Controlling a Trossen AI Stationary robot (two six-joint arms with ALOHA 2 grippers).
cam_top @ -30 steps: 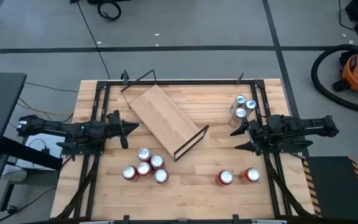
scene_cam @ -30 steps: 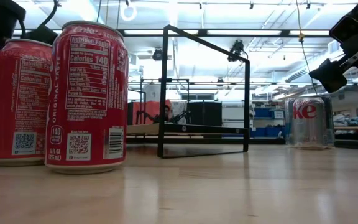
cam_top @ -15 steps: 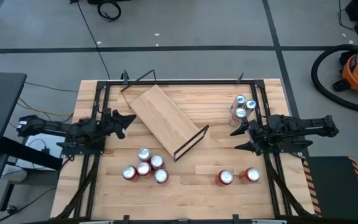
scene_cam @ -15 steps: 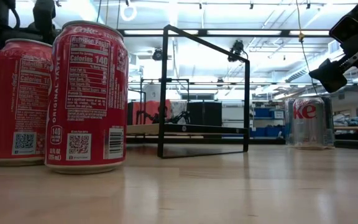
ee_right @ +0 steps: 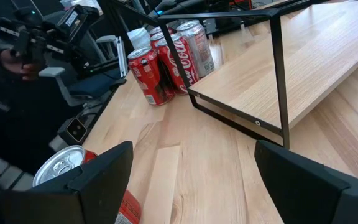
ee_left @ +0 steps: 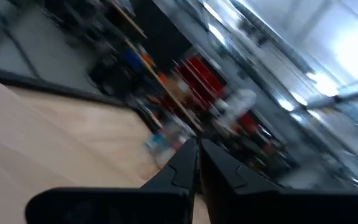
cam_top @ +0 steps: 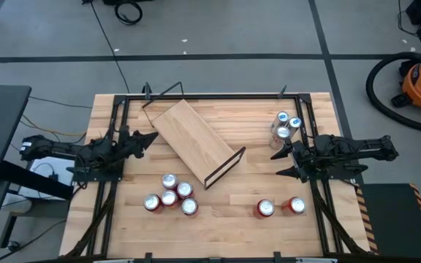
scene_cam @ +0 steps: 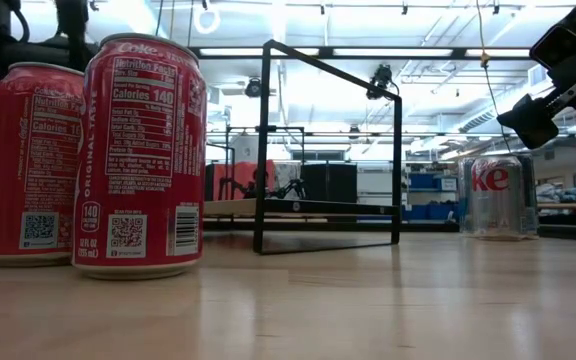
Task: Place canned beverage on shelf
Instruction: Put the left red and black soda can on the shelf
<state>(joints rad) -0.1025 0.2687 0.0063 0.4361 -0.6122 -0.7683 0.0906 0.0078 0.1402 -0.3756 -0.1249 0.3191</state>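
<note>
**Q:** What has just changed on the desk (cam_top: pixel 218 212)?

**A:** Only the left arm. Seen from above, the left gripper (cam_top: pixel 149 136) has lifted a little, staying near the left rail beside the left end of the shelf, where it stood a second ago. Its fingers are pressed together and hold nothing; the left wrist view shows them meeting at a point, aimed out at the room.

**Q:** And the right side?

**A:** Unmoved. The right gripper (cam_top: pixel 284 162) hangs at centre right, jaws spread wide and empty, between the silver cans (cam_top: pixel 286 126) at upper right and the two red cans (cam_top: pixel 281 207) at lower right. Its wrist view looks between the open fingers (ee_right: pixel 98 177) at a red can close below and the near wire end frame of the shelf.

**Q:** Where does the shelf stand?

**A:** The shelf (cam_top: pixel 192 139) lies diagonally at upper centre of the overhead frame, its plank bare, no can on it. In the low view its black end frame (scene_cam: pixel 328 150) rises mid-picture.

**Q:** What does that mean for the job?

**A:** By the look of it, no can has been placed yet. With the left arm raised, the open right gripper seems the likelier one to make the next pick.
</note>
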